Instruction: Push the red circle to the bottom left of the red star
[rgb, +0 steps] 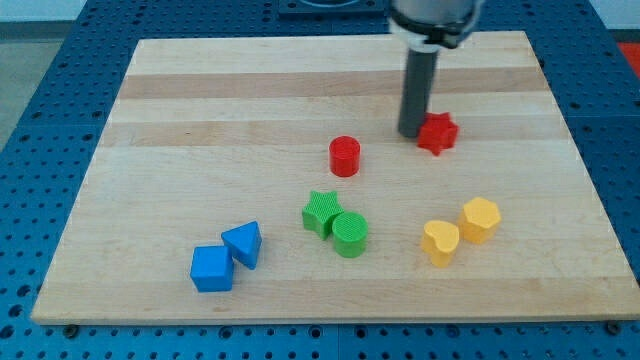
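Note:
The red circle stands near the middle of the wooden board. The red star lies to its right and a little higher in the view. My tip rests on the board right at the red star's left side, touching or nearly touching it, and to the right of the red circle with a gap between them.
A green star and a green circle sit together below the red circle. A yellow heart and a yellow hexagon lie at the lower right. A blue cube and a blue triangle lie at the lower left.

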